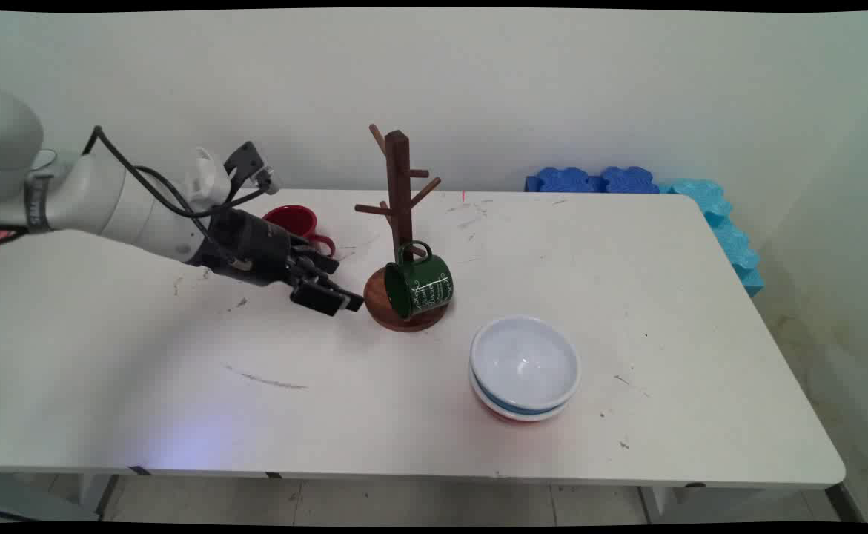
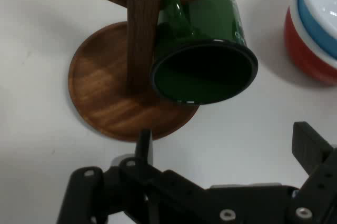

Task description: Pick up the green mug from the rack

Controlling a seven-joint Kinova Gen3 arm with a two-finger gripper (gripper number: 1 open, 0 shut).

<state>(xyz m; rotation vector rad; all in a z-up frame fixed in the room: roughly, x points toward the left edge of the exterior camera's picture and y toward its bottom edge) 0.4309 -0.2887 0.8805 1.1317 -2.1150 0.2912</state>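
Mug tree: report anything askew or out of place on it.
Nothing is damaged. The green mug hangs by its handle from a low peg of the mug tree, tilted with its mouth facing outward and down over the round base. The open pincer is beside it, empty.

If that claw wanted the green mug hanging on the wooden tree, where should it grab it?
Probably by the rim of the green mug. It hangs by its handle on a low peg of the mug tree, tilted, with its open mouth facing the claw. Coming from that side, one finger could slip inside the mouth and one outside the wall. The handle is taken up by the peg.
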